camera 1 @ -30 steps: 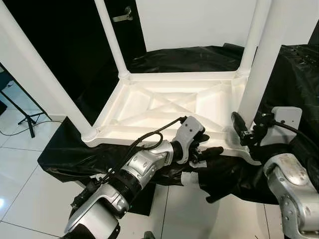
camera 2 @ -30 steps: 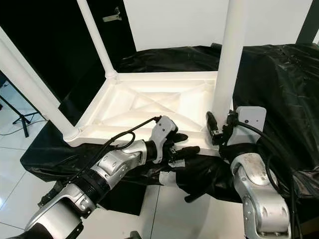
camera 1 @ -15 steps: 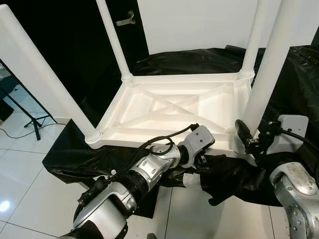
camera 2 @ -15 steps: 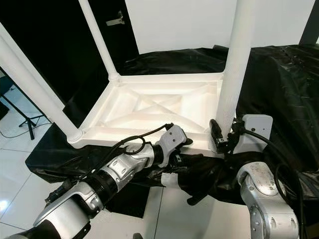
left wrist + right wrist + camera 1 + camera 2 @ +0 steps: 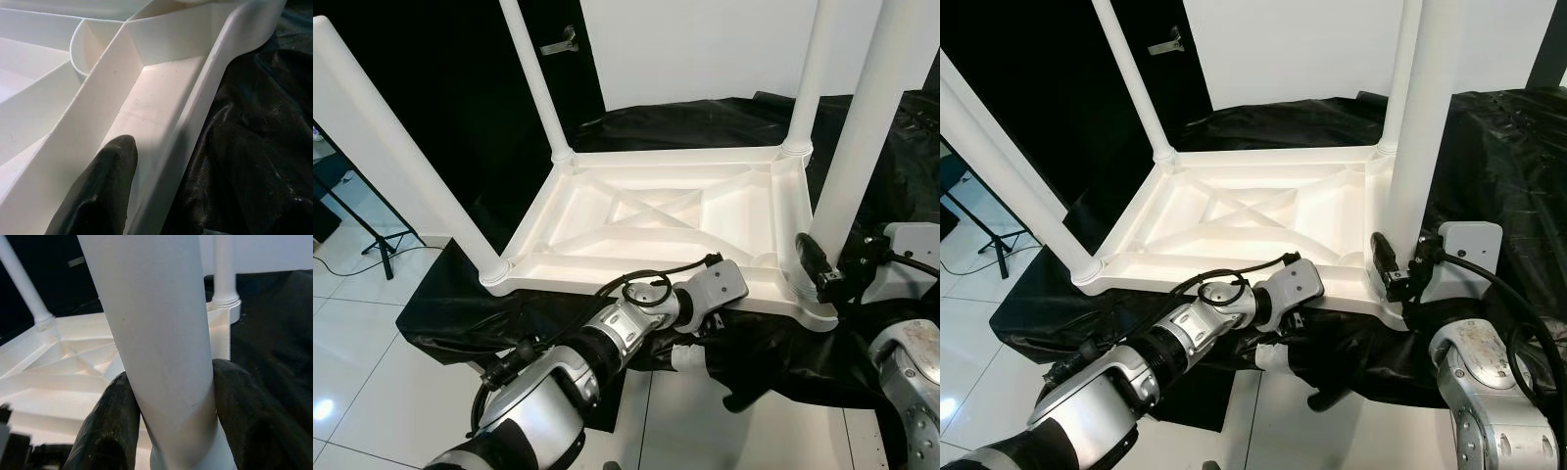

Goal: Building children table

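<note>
Since a second ago left gripper (image 5: 710,315) dropped from above the front rim to straddle it near the front-right corner of the upturned white table (image 5: 646,211), which sits legs-up on the black-draped platform (image 5: 724,113); right gripper (image 5: 1393,279) stays at the base of the near-right leg (image 5: 1420,147). Left wrist view: one black finger (image 5: 105,191) lies on the ribbed underside just inside the rim, so can't tell if that claw is clenched or released. Right wrist view: both fingers (image 5: 110,431) clamp the leg just above its socket; judgement: hold the rim steady and drive the leg straight down, no tilt, until seated.
</note>
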Robot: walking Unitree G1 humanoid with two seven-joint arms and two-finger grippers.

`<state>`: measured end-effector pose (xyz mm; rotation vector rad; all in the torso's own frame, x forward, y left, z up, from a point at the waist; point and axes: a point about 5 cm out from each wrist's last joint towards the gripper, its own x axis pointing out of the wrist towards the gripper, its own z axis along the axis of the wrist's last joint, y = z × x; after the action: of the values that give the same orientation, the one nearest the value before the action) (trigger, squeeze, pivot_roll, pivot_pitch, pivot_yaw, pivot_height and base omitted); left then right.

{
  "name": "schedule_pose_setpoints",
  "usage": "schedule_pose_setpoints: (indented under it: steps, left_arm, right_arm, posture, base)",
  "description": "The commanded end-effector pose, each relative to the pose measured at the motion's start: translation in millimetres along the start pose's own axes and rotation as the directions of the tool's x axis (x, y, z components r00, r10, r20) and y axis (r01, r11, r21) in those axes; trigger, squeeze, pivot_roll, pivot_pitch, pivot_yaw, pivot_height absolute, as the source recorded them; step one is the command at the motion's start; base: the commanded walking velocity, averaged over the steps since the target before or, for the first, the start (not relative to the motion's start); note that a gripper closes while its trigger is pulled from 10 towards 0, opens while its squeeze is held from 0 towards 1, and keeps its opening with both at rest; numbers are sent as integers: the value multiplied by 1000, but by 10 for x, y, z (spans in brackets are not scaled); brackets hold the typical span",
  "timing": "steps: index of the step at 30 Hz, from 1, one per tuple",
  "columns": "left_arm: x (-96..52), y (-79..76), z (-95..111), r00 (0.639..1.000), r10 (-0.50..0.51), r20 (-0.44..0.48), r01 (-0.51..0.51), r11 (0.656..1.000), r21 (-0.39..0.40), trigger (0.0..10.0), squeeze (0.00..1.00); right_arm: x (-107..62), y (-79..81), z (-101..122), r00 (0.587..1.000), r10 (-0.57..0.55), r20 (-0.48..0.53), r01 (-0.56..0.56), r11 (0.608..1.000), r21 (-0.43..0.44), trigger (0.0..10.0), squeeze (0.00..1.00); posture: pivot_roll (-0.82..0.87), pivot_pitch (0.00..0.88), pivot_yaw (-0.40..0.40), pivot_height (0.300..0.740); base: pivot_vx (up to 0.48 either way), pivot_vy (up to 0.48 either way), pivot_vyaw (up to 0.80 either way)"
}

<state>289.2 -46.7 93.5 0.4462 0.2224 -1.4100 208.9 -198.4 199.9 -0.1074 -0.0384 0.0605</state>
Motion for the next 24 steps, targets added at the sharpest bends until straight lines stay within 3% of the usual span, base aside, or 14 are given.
schedule_pose_setpoints:
  steps: [1, 3, 4, 5, 7, 9, 10, 11, 12, 17, 24]
  left_arm:
    - [-15, -188, -296, 971, -204, -128, 196, 978, -72, 10000, 0]
    - [-15, -188, -296, 971, -204, -128, 196, 978, -72, 10000, 0]
    - [1, -193, -283, 972, -204, -119, 195, 977, -81, 8980, 0]
    - [5, -195, -277, 972, -205, -115, 196, 977, -84, 8980, 0]
    - [18, -190, -269, 973, -200, -111, 192, 978, -82, 5137, 0]
    - [27, -183, -262, 976, -190, -109, 182, 980, -81, 4902, 0]
    - [27, -183, -262, 976, -190, -109, 182, 980, -81, 4902, 0]
    - [36, -168, -256, 979, -171, -113, 163, 984, -78, 4902, 0]
    - [44, -149, -249, 982, -149, -118, 141, 987, -74, 10000, 0]
    - [53, -94, -224, 989, -94, -116, 87, 994, -65, 10000, 0]
    - [48, -91, -237, 989, -89, -116, 82, 995, -64, 10000, 0]
  right_arm:
    - [-34, 57, 33, 999, 41, 10, -41, 999, 4, 10000, 0]
    - [-34, 57, 33, 999, 41, 10, -41, 999, 4, 10000, 0]
    - [-63, 54, -12, 999, 42, -10, -42, 999, 4, 10000, 0]
    - [-72, 54, -29, 999, 42, -17, -42, 999, 4, 10000, 0]
    - [-91, 59, -65, 999, 46, -30, -45, 999, 7, 10000, 0]
    - [-111, 65, -104, 998, 49, -41, -49, 999, 15, 10000, 0]
    - [-111, 65, -104, 998, 49, -41, -49, 999, 15, 10000, 0]
    - [-137, 69, -168, 997, 61, -51, -56, 995, 79, 10000, 0]
    - [-172, 42, -263, 996, 50, -76, -42, 994, 97, 10000, 0]
    - [-277, -10, -465, 990, 23, -141, -10, 996, 93, 10000, 0]
    - [-298, -48, -489, 989, -14, -146, 23, 998, 59, 10000, 0]
  posture:
    - [-89, 0, 135, 740]
    - [-89, 0, 135, 740]
    - [-90, 0, 136, 740]
    - [-90, 0, 137, 740]
    - [-92, 0, 137, 740]
    - [-93, 0, 137, 740]
    - [-93, 0, 137, 740]
    - [-94, 0, 137, 740]
    - [-90, 0, 137, 740]
    - [-90, 0, 138, 740]
    - [-90, 0, 140, 740]
  base:
    - [0, 0, 0]
    - [0, 0, 0]
    - [0, 0, 0]
    - [0, 0, 0]
    - [0, 0, 0]
    - [0, 0, 0]
    - [0, 0, 0]
    - [0, 0, 0]
    - [0, 0, 0]
    - [0, 0, 0]
    - [0, 0, 0]
